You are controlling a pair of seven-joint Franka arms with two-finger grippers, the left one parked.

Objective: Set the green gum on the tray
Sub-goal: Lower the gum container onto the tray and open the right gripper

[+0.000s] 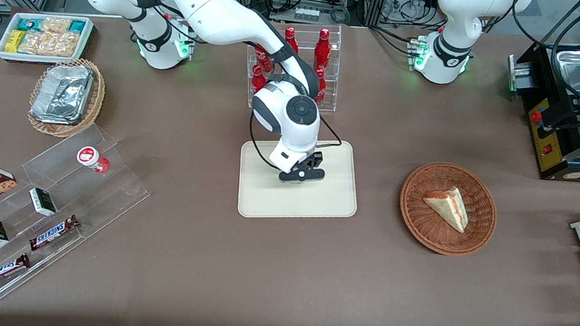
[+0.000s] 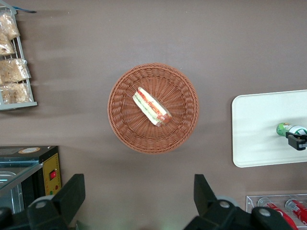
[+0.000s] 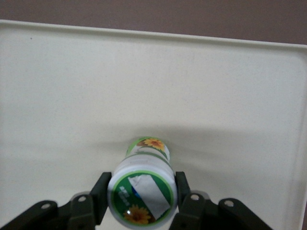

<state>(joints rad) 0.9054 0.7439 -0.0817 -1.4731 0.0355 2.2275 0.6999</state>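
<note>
The green gum (image 3: 144,184), a small bottle with a white lid bearing a green mark and a sunflower, stands between my right gripper's (image 3: 142,191) fingers, which press on the lid from both sides. Its base reaches down to the cream tray (image 3: 72,86). In the front view the gripper (image 1: 302,177) hangs low over the middle of the tray (image 1: 265,203), and the gum is almost hidden under it. The parked arm's wrist view shows the gum (image 2: 287,129) over the tray (image 2: 259,143) with a black finger (image 2: 297,141) beside it.
A red-bodied, white-lidded bottle (image 1: 92,158) stands on the clear stepped shelf (image 1: 55,205) with Snickers bars toward the working arm's end. A rack of red cola bottles (image 1: 298,64) stands just past the tray. A wicker basket (image 1: 411,215) holds a sandwich toward the parked arm's end.
</note>
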